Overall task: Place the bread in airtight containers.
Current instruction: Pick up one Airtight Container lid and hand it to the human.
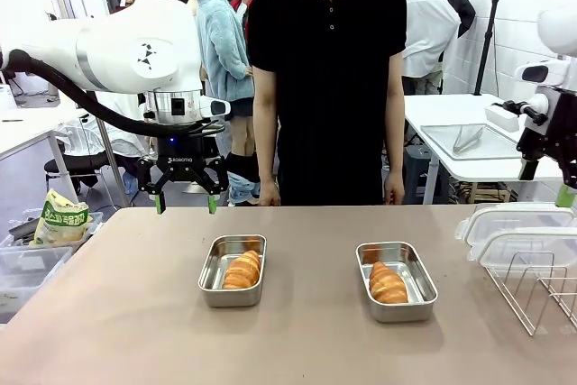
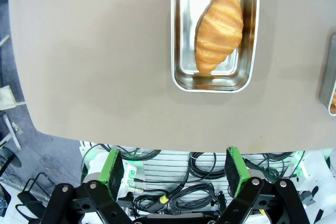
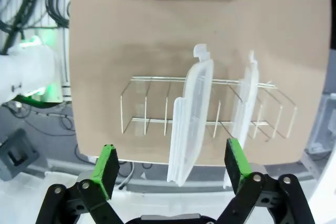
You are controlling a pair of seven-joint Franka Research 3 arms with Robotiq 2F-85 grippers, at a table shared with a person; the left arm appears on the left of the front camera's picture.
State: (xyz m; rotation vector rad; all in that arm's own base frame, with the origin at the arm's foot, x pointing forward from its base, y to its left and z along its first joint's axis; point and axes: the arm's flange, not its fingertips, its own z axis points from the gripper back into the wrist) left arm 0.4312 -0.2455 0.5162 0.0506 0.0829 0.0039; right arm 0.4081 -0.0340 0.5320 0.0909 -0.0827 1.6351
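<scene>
Front looks across; wrists down (containers [image 1: 230,298] shared).

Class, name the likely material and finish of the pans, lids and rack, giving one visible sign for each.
Pans: probably stainless steel, shiny; they mirror the bread. Lids: likely plastic, cloudy-translucent, with moulded snap tabs. Rack: thin silvery metal wire, perhaps plated; it glints.

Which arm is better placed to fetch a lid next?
Right, probably: the right gripper hangs open above the lids standing in the wire rack, while the left gripper, also open, hovers far off, near the left container.
</scene>
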